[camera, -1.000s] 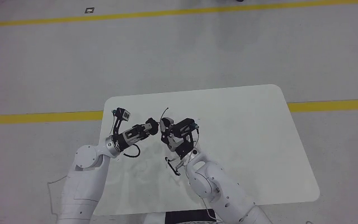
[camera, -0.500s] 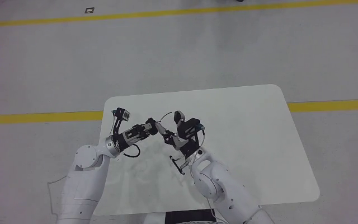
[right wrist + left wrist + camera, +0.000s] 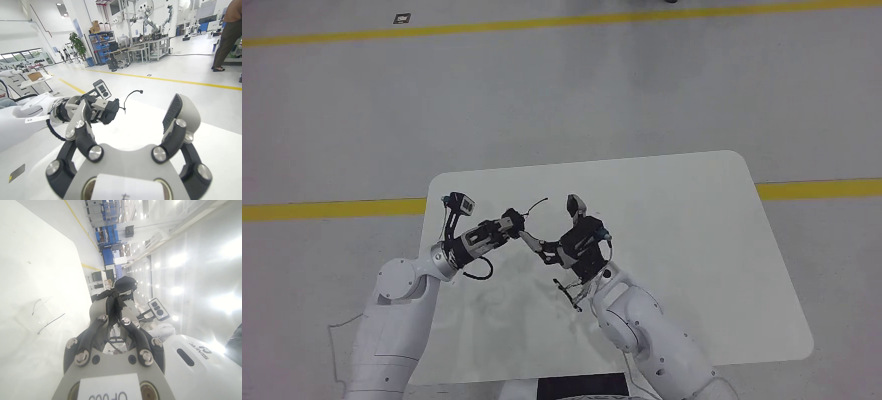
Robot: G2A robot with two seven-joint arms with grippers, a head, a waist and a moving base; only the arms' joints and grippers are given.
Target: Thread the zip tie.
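Over the white desk [image 3: 692, 220] we've got the left gripper [image 3: 111, 110] with fingers pinching a thin black plastic zip tie [image 3: 127, 98], and the right gripper [image 3: 131, 106] nearby with fingers wide open.

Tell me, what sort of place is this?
Probably a robotics workshop or factory hall: other robot arms above a workbench, shelves of blue bins, and yellow floor lines.

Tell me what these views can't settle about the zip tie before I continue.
1. Top view: thin black plastic zip tie is too small to tell whether its tail is through the head.
2. Left wrist view: black covers on the left gripper hide the tie.
3. Right wrist view: the junction beside that gripper is too tiny to read.
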